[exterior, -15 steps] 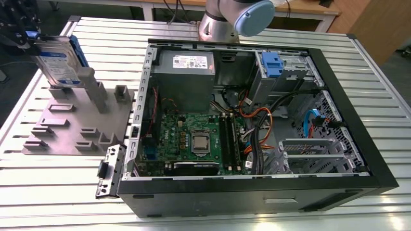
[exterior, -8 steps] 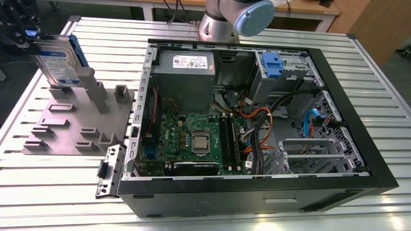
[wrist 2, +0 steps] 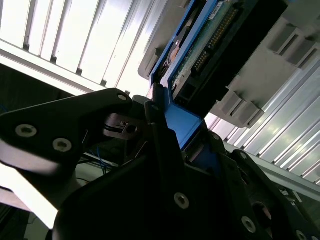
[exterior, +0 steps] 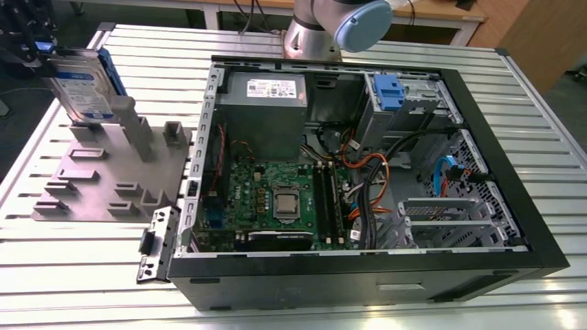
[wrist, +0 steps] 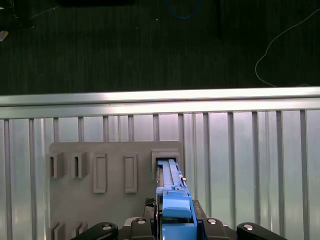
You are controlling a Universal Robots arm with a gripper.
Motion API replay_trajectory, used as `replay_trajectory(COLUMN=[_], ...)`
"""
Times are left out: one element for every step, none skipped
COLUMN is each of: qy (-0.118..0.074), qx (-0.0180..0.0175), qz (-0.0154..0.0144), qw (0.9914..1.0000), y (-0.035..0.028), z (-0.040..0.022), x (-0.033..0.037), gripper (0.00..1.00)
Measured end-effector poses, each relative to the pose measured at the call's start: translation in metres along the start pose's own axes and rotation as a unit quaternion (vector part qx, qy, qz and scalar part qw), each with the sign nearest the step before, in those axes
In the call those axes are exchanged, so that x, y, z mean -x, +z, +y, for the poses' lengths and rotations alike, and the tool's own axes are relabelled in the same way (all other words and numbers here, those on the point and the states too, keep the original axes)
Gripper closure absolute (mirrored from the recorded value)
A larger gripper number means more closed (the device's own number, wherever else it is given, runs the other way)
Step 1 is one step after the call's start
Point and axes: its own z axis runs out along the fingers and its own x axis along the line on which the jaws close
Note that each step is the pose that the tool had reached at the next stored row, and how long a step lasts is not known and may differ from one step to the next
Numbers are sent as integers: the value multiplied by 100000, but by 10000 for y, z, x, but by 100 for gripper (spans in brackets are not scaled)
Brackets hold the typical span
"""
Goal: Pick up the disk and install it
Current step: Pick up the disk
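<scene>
Blue plastic bracket (wrist: 175, 206) sits between my jaws. The gripper (wrist 2: 182, 125) is closed narrow on the top end of the disk (wrist 2: 215, 40), with one black finger (wrist 2: 159, 131) flat against the bracket's side. I judge the hold is on the frame rather than the metal body or circuit face because the frame offers two parallel flanks to squeeze.

The disk stands on edge, upright, at a slot of the grey fixture plate (exterior: 92, 185). I cannot tell whether its lower end is seated in the slot or just clear of it. Stowing it upright leaves the top edge free for a grasp from above (sensible).

The fixture rests on the slatted aluminium table (exterior: 55, 275), just beside the open computer case (exterior: 321, 282), on the exterior view's left. The case lies on its side, interior facing up, so access is from above. Install not yet done.
</scene>
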Motion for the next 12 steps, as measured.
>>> replay_trajectory(qy=[0, 1, 2, 0, 1, -1, 1, 0, 0, 0, -1, 2], qx=[4, 2, 5, 2, 6, 7, 5, 4, 7, 2, -1, 1], qz=[1, -1, 1, 0, 2, 1, 0, 0, 3, 0, -2, -2], qw=[100000, 100000, 100000, 100000, 100000, 100000, 100000, 100000, 100000, 100000, 100000, 100000], y=[-4, -7, -9, -10, -12, -15, -17, -19, -22, -24, -26, -28], z=[0, 0, 0, 0, 0, 0, 0, 0, 0, 0, 0, 0], x=[0, 0, 0, 0, 0, 0, 0, 0, 0, 1, 1, 1], gripper=[63, 63, 63, 63, 63, 63, 63, 63, 63, 63, 63, 63])
